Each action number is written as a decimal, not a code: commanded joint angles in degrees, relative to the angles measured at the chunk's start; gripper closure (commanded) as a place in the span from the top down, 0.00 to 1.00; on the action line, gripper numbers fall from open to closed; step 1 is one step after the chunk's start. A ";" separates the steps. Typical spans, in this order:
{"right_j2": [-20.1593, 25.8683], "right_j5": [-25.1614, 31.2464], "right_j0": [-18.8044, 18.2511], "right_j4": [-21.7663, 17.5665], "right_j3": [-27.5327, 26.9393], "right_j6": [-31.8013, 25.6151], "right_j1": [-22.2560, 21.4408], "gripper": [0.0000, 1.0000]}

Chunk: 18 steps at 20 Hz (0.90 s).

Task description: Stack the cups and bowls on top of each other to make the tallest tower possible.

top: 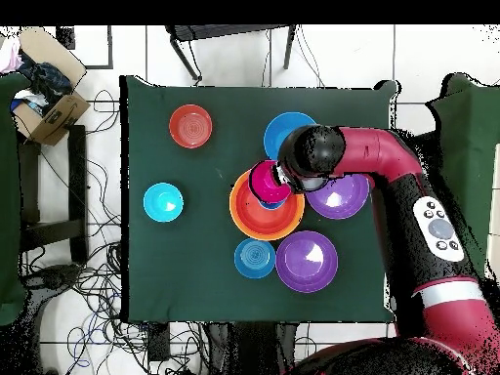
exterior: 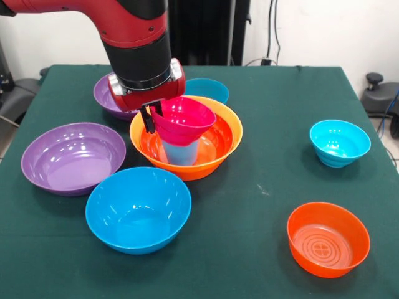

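A large orange bowl [exterior: 209,167] [top: 248,221] stands mid-table as the tower base. A light blue cup [exterior: 182,153] stands inside it. On the cup a magenta bowl [exterior: 187,118] [top: 267,183] rests tilted. My gripper [exterior: 152,116] [top: 278,178] comes down at this bowl's left rim, and its black fingers [exterior: 148,120] are shut on that rim. In the overhead view the arm's wrist hides most of the gripper.
Loose bowls ring the tower: a purple one [exterior: 73,156] [top: 339,195] at left, blue [exterior: 138,208] [top: 288,132] in front, purple [exterior: 107,94] [top: 306,261] and blue [exterior: 209,90] [top: 255,258] behind, cyan [exterior: 340,142] [top: 163,202] and red-orange [exterior: 328,238] [top: 190,126] at right.
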 commanded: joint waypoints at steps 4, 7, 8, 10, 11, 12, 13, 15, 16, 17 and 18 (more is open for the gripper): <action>2.19 -0.79 0.19 -3.46 -0.78 -13.61 2.32 0.00; 2.11 0.06 0.17 -3.14 -0.76 -13.38 2.12 0.00; 2.09 0.24 0.20 -3.13 -0.80 -13.39 2.13 0.00; 2.11 0.30 0.26 -3.19 -0.80 -13.48 2.22 0.00; 2.14 0.51 0.46 -3.18 -1.14 -13.48 2.42 0.00; 2.14 0.55 0.49 -3.10 -1.07 -13.33 2.45 0.00; 2.17 0.26 0.29 -2.94 -0.38 -13.04 2.15 0.00; 2.35 0.34 0.20 -2.82 0.21 -13.26 1.78 0.00; 2.42 0.40 0.19 -2.76 0.39 -13.31 1.70 0.00; 2.39 0.51 0.21 -2.72 0.57 -13.25 1.62 0.00; 2.38 0.54 0.24 -2.69 0.57 -13.14 1.72 0.00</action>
